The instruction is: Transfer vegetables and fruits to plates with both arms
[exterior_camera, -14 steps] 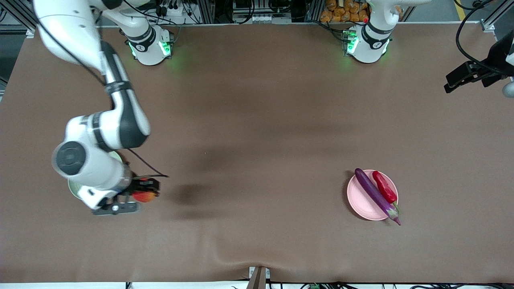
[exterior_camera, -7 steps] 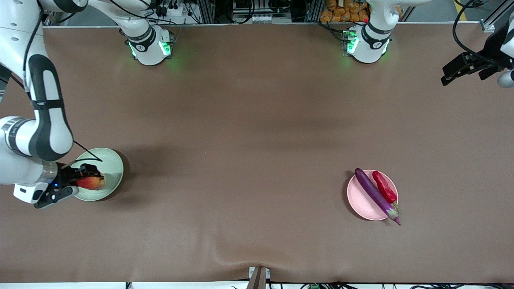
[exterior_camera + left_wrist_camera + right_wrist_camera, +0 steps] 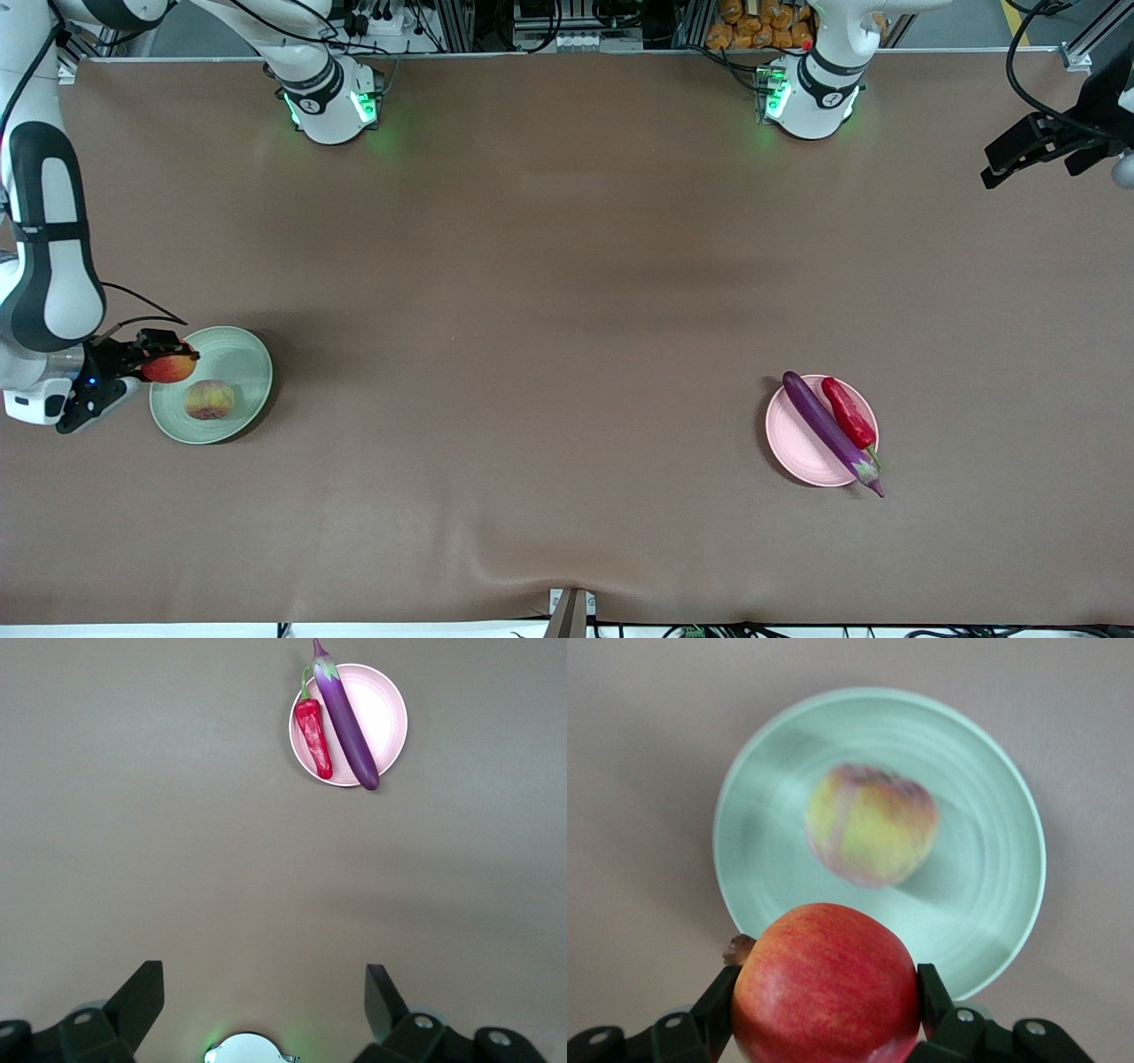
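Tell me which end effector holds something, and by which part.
The right end effector grips the round red fruit across its sides; the left end effector holds nothing.

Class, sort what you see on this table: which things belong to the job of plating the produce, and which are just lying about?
Belongs to the job:
- red fruit, held in the right gripper
- yellow-pink fruit on the green plate
- eggplant and pepper on the pink plate
- left gripper, waiting open

Just lying about:
- nothing but the brown table

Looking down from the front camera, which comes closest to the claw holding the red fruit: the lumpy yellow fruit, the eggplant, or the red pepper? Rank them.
From the right gripper, shut on the red fruit:
1. Yellow-pink fruit, on the green plate beside it.
2. Eggplant, on the pink plate toward the left arm's end.
3. Red pepper, just past the eggplant.
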`<state>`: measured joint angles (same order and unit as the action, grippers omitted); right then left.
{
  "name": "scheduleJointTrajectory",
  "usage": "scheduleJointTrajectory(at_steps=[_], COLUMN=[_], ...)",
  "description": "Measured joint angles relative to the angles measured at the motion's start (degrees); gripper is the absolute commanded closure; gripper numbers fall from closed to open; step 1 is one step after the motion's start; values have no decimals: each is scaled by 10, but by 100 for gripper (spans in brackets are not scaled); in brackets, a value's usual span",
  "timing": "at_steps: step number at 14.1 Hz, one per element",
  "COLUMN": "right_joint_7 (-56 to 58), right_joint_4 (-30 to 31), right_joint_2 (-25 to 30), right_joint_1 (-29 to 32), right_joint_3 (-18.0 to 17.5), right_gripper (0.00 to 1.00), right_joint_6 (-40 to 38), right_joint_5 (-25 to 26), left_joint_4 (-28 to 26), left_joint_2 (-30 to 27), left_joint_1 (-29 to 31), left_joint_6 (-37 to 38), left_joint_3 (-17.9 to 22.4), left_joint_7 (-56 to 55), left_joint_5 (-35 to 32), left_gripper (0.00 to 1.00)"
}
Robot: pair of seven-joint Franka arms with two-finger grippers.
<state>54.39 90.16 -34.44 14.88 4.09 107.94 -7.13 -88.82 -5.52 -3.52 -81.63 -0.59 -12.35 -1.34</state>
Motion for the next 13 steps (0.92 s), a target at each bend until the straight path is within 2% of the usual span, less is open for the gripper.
scheduleJointTrajectory(at_steps=[1, 2, 4, 8, 10, 13], right_joint_7=[17, 32, 42, 43, 33, -57], right_joint_4=[1, 2, 2, -15, -26, -37], right_joint_2=[-12, -25, -43, -42, -31, 7], right_joint_1=[8, 14, 16, 14, 4, -22], right_joint_3=[0, 0, -1, -12, -14, -16], right_gripper=[87, 68, 0, 0, 0, 0], right_joint_6=[8, 19, 31, 29, 2, -56], right_joint_5=[0, -1, -1, -2, -5, -6], left_joint_4=[-1, -2, -6, -18, -18, -18], left_joint_2=[0, 1, 1, 0, 0, -1], left_joint_1=[0, 0, 1, 6, 6, 6], left_joint_6=[0, 0, 0, -17, -18, -18], left_joint_3=[0, 0, 0, 1, 1, 2], left_joint_7=[0, 0, 0, 0, 0, 0], left_joint_5=[0, 0, 0, 0, 0, 0], left_gripper=[0, 0, 0, 0, 0, 0])
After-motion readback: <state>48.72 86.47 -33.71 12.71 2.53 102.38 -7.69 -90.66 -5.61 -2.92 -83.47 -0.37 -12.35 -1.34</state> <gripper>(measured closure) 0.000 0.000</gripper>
